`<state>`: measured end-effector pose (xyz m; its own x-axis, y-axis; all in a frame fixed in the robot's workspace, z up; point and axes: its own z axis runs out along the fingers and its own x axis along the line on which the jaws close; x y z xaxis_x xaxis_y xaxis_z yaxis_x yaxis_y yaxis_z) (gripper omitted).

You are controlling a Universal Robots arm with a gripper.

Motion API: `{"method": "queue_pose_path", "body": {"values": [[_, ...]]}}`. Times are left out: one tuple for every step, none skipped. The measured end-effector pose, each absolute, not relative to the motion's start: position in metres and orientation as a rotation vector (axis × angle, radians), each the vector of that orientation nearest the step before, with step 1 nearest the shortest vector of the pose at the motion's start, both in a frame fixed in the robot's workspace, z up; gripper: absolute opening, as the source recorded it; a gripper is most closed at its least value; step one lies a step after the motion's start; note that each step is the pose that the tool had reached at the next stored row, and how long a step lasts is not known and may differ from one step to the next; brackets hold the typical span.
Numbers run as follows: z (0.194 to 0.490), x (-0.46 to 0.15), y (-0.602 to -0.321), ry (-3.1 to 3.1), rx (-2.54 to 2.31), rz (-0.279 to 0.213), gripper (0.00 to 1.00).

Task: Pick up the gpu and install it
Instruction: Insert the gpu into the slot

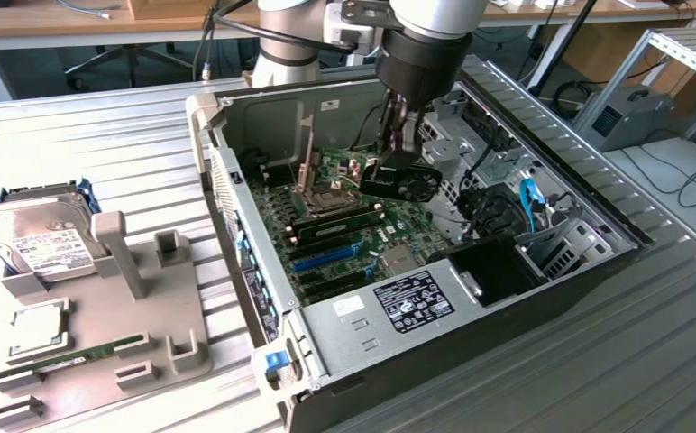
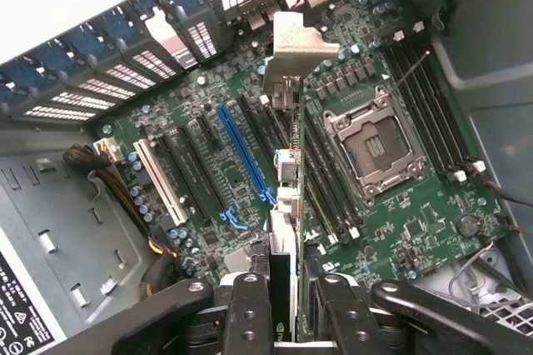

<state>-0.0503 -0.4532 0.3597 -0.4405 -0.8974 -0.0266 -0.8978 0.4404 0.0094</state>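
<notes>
The tool (image 1: 402, 176) hangs inside the open computer case (image 1: 564, 298), its jaws partly closed on the gpu (image 1: 406, 183), which it grips by the upper edge. In the wrist view the tool (image 2: 287, 305) shows two black fingers (image 2: 250, 313) pressing either side of the card, and the gpu (image 2: 287, 205) is seen edge-on, running away from the camera with its silver end bracket (image 2: 293, 51) at the far end, near the case's rear slot openings. In the exterior view the black cooler with its round fan faces the exterior camera.

The card hangs above the motherboard (image 2: 400, 205), over the strip between the blue expansion slot (image 2: 244, 151) and the empty CPU socket (image 2: 371, 142). Whether its bottom edge touches the board cannot be told. A white slot (image 2: 158, 184) lies further out, with black slots between it and the blue one.

Inside the case, a power supply with a label (image 1: 411, 302) sits at the near end, and blue cables (image 1: 528, 203) run along the exterior view's right side.

The case rests on a ribbed metal surface (image 1: 96, 144). Well apart from it, toward the exterior view's left, a grey parts tray (image 1: 143, 361) carries a hard drive (image 1: 41, 244), a CPU chip (image 1: 38, 329) and a RAM stick (image 1: 71, 358).
</notes>
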Motion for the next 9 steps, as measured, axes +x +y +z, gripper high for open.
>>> {"method": "queue_pose_path", "body": {"values": [[0.3597, -0.0503, -0.4532, 2.649, -1.655, 0.034, 0.26], [0.3597, -0.0503, -0.4532, 2.647, -1.658, 0.035, 0.26], [0.3597, -0.0503, -0.4532, 2.646, -1.661, 0.035, 0.26], [0.3597, -0.0503, -0.4532, 2.644, -1.664, 0.035, 0.26], [0.3596, -0.0503, -0.4532, 2.642, -1.666, 0.035, 0.26], [0.3596, -0.0503, -0.4532, 2.641, -1.669, 0.035, 0.26], [0.3596, -0.0503, -0.4532, 2.640, -1.670, 0.035, 0.26], [0.3596, -0.0503, -0.4532, 2.639, -1.672, 0.035, 0.26], [0.3596, -0.0503, -0.4532, 2.638, -1.674, 0.035, 0.26]]}}
